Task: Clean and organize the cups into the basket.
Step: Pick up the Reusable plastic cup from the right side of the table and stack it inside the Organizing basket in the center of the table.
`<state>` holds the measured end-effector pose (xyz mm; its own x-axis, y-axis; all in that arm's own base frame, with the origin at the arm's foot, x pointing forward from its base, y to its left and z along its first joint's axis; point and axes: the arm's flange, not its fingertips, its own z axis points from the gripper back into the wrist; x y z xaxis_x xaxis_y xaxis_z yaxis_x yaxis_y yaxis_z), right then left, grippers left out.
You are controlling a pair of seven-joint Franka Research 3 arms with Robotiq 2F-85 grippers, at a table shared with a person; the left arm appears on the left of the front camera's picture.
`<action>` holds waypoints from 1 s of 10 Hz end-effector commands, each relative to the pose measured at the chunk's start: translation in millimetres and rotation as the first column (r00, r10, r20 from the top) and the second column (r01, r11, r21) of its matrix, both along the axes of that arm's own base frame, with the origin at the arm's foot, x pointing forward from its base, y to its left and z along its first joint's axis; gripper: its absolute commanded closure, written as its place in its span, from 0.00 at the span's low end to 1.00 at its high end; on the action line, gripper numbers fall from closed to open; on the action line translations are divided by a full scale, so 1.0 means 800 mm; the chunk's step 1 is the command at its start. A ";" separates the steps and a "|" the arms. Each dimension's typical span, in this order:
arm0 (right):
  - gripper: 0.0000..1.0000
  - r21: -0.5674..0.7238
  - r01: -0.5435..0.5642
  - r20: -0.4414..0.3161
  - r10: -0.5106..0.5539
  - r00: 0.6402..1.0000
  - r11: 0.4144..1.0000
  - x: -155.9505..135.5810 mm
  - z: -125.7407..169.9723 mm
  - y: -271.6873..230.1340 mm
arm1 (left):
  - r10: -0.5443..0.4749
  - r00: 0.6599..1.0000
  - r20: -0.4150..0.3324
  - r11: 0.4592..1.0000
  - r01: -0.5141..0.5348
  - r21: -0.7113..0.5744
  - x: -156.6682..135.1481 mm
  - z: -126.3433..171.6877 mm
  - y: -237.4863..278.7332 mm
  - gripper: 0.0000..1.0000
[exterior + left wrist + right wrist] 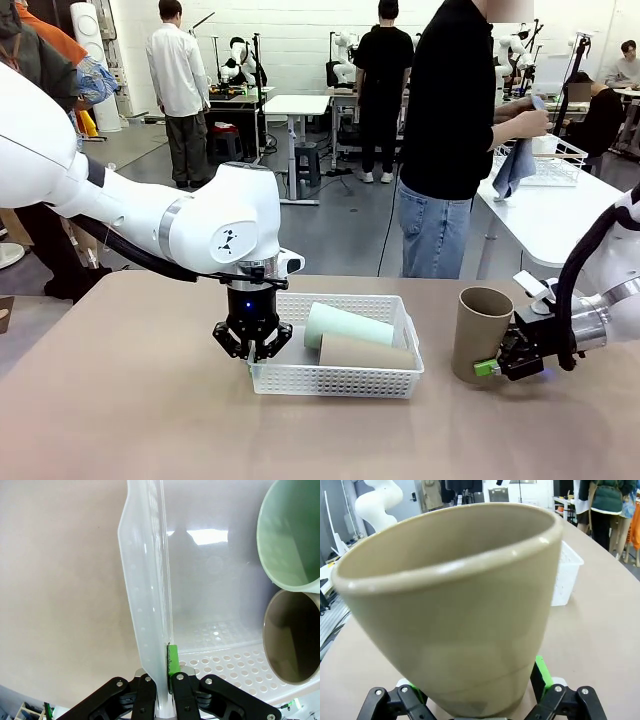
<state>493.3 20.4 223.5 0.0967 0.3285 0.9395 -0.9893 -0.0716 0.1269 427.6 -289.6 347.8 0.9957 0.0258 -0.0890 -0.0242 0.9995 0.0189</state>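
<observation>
Left hand (252, 352): clamped shut on the basket's (335, 381) left wall, mid-bench (120, 400). Right hand (492, 367): spread wide astride the base of the upright tan cup (480, 330), near the bench's right edge.

Step, I judge: loading this cup. Next: close, lift, lay it beside the mint cup (345, 322) and lying tan cup (365, 352).

Pad contact unclear; free room in the basket is hard to judge.

White rounded left arm (120, 205) with silver ring, black cable. Left end effector (252, 355) and right end effector (487, 368): black, green pads (173, 660), silver screws.
</observation>
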 end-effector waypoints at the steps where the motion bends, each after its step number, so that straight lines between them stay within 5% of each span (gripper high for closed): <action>1: 0.00 -0.032 -0.038 -0.006 0.038 0.999 0.999 0.002 0.005 0.014 | -0.001 1.000 0.000 1.000 0.001 0.004 -0.003 -0.001 0.001 1.00; 2: 0.00 -0.031 -0.078 0.001 0.078 0.997 0.996 -0.001 0.005 0.016 | -0.001 1.000 0.000 1.000 0.001 0.004 -0.003 -0.001 0.001 1.00; 3: 0.59 -0.013 -0.103 0.013 0.103 0.995 0.995 -0.002 0.006 0.015 | -0.001 1.000 0.000 1.000 0.001 0.004 -0.003 -0.001 0.001 1.00; 4: 0.59 -0.006 -0.099 0.013 0.099 0.995 0.995 -0.002 0.007 0.014 | -0.001 1.000 0.000 1.000 0.001 0.004 -0.003 -0.001 0.001 1.00; 5: 1.00 -0.002 -0.098 0.011 0.098 0.995 0.995 -0.003 0.006 0.012 | -0.001 1.000 0.000 1.000 0.001 0.004 -0.003 -0.001 0.001 1.00; 6: 0.61 0.001 -0.098 0.008 0.098 0.995 0.995 -0.003 0.006 0.011 | -0.001 1.000 0.000 1.000 0.001 0.004 -0.003 -0.001 0.001 1.00; 7: 1.00 0.003 -0.097 0.006 0.097 0.995 0.995 -0.002 0.006 0.010 | -0.001 1.000 0.000 1.000 0.001 0.004 -0.003 -0.001 0.001 1.00; 9: 1.00 0.009 -0.100 -0.003 0.100 0.995 0.995 -0.004 0.007 0.009 | -0.001 1.000 0.000 1.000 0.001 0.004 -0.003 -0.001 0.001 1.00; 10: 0.79 0.044 -0.086 -0.025 0.087 0.996 0.995 -0.017 0.030 0.012 | -0.001 1.000 0.000 1.000 0.001 0.004 -0.003 -0.001 0.001 1.00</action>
<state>487.4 30.3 230.2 0.0724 0.3223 0.9439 -0.9784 -0.1606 0.1299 427.6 -289.6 347.8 0.9957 0.0257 -0.0890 -0.0242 0.9995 0.0190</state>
